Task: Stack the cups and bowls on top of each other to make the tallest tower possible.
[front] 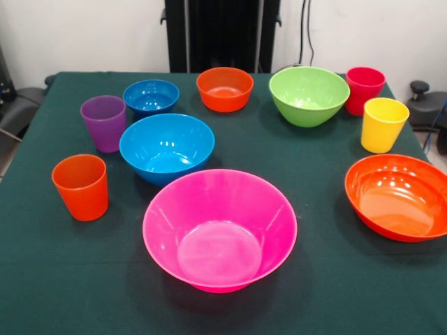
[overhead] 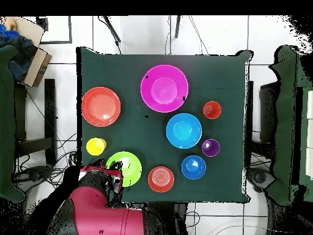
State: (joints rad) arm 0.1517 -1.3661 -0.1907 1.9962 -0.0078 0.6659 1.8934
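Observation:
All cups and bowls stand apart, upright, on the green table, none stacked. In the front view the large pink bowl [front: 219, 229] is nearest. Behind it are the blue bowl [front: 166, 146], small blue bowl [front: 151, 96], small orange bowl [front: 224, 88], green bowl [front: 309, 95] and large orange bowl [front: 398, 197]. The orange cup [front: 82, 186] and purple cup [front: 103, 122] stand left. The red cup [front: 364, 89] and yellow cup [front: 383, 123] stand right. The gripper [overhead: 115, 182] shows only in the overhead view, drawn back at the green bowl's [overhead: 124, 168] edge, holding nothing I can see.
The red arm [overhead: 101, 214] covers the table corner where the red cup stands in the overhead view. The black pedestal [front: 222, 31] rises at the table's far side. Other green-covered tables stand off both table sides. A cardboard box [overhead: 33, 61] lies on the floor.

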